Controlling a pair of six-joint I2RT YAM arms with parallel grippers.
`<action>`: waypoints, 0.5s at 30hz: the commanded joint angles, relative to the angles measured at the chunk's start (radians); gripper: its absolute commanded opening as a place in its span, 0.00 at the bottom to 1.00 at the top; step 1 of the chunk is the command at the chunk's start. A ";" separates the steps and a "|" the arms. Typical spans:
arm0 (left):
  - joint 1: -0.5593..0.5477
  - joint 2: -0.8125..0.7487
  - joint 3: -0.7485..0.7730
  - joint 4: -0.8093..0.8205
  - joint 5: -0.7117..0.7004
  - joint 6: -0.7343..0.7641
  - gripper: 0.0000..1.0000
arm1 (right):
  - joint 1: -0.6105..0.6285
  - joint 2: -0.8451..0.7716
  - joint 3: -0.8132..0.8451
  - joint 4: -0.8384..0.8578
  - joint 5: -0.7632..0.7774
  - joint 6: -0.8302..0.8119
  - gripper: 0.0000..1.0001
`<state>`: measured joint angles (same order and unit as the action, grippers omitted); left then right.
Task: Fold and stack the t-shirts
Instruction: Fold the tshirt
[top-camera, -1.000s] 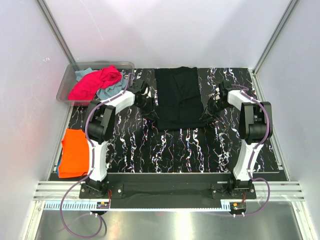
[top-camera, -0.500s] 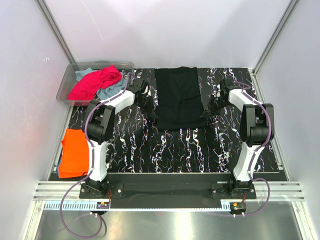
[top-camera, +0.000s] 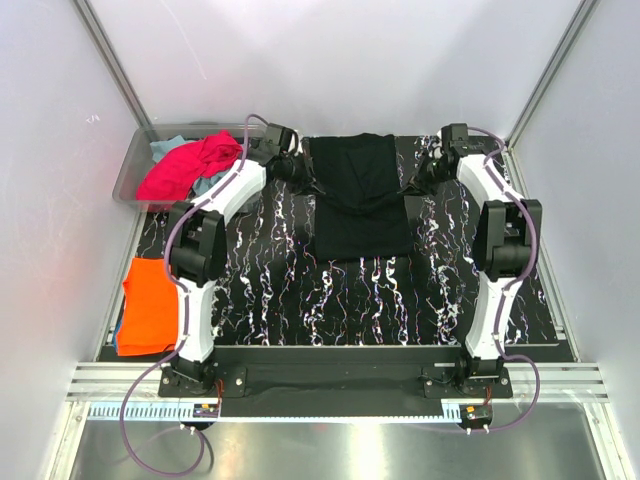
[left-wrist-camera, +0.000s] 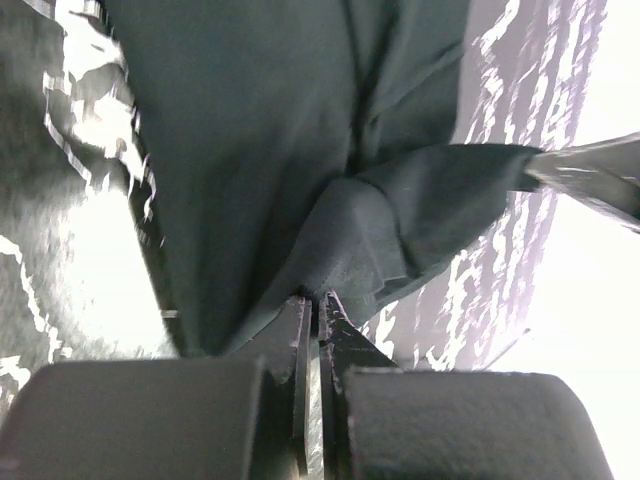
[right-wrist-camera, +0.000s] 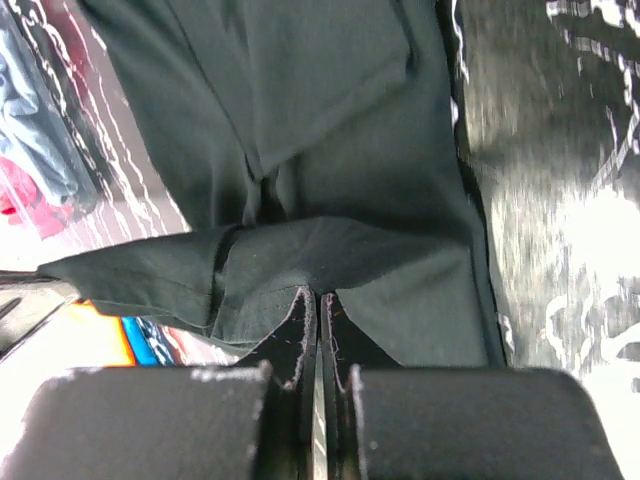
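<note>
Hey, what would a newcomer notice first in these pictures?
The large black t-shirt spread at the far middle of the table, with the left fingers and right fingers each pinched shut on a side fold of it. Next come the magenta-pink t-shirt heaped in the clear bin at far left, and the orange t-shirt lying flat by the left edge.
</note>
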<state>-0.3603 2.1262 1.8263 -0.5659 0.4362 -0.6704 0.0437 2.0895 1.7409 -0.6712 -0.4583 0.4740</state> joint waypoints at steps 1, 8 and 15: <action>0.021 0.060 0.067 0.026 0.036 -0.041 0.00 | -0.004 0.079 0.089 0.005 -0.032 0.014 0.00; 0.044 0.135 0.137 0.031 0.059 -0.061 0.00 | -0.019 0.148 0.178 0.004 -0.052 0.018 0.00; 0.054 0.173 0.149 0.032 0.072 -0.063 0.00 | -0.038 0.167 0.215 0.002 -0.071 0.037 0.00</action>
<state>-0.3126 2.2997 1.9163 -0.5602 0.4664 -0.7212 0.0166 2.2585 1.8957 -0.6777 -0.4931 0.4957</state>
